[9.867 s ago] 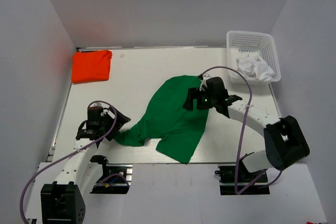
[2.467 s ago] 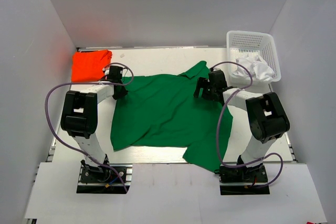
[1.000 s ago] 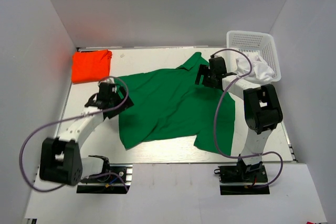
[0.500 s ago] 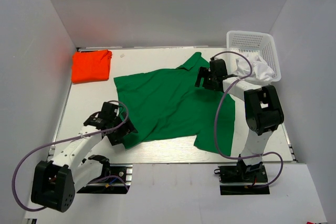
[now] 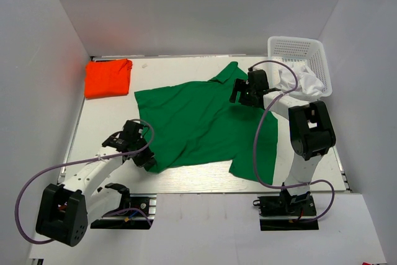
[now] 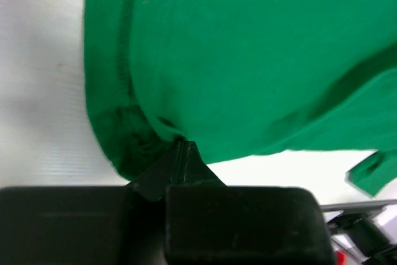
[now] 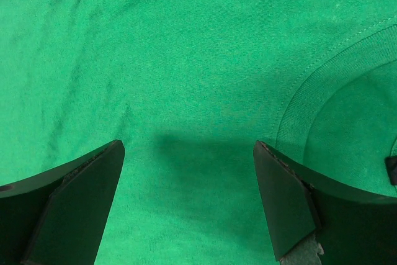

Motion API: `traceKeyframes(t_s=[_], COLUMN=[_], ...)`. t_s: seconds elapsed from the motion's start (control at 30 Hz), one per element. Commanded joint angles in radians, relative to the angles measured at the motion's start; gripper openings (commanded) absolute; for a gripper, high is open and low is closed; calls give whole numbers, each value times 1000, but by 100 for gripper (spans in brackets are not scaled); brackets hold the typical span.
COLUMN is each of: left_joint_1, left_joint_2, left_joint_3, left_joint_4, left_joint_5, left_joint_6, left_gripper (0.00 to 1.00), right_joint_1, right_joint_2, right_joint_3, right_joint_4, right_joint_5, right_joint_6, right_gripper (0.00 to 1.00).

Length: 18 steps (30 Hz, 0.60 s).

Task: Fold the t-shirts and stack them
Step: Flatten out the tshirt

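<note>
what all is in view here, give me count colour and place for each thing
green t-shirt: 1, bright green, spread flat mid-table, collar toward the far right
orange-red t-shirt: 1, orange-red, folded, far left corner
basket: 1, white mesh, far right corner
white cloth: 1, white, crumpled inside the basket
table: 1, white, under everything
left gripper: 1, black, shut on the green t-shirt's near left corner
right gripper: 1, black, open, over the green t-shirt beside the collar

bg: plain white back wall + side walls | worktop white, matte | light even, soft shadows
</note>
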<state>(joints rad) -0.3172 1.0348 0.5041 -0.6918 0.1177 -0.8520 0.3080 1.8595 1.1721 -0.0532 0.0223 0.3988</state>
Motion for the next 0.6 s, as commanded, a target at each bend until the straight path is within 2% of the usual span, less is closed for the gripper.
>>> traceKeyframes(t_s=[0.0,0.07,0.17,0.27,0.5,0.57], left_joint_1=[-5,-5,-5,20,20,20], left_joint_2=[-21,-21,-21,-32,45,45], left_joint_3=[34,75,131,142,218,208], left_joint_4=[57,66,55,90,97,174], left_joint_5=[-9,-41,-185,-258,-351,-372], left_joint_6=[25,25,25,25,39,59], left_gripper=[0,0,0,0,0,0], right_joint_1=[-6,-6,-10,-12,-20,-20], right_joint_2=[-42,-45,-51,-54,-57,-53], right_joint_3=[-9,-14,-18,-20,-22,-22], right_joint_4=[27,24,29,27,18,19], right_joint_5=[-9,-8,-8,-7,-2,-2], right_joint_6=[-11,-12,-11,-9,-14,-14], right_gripper=[90,90,90,90,90,90])
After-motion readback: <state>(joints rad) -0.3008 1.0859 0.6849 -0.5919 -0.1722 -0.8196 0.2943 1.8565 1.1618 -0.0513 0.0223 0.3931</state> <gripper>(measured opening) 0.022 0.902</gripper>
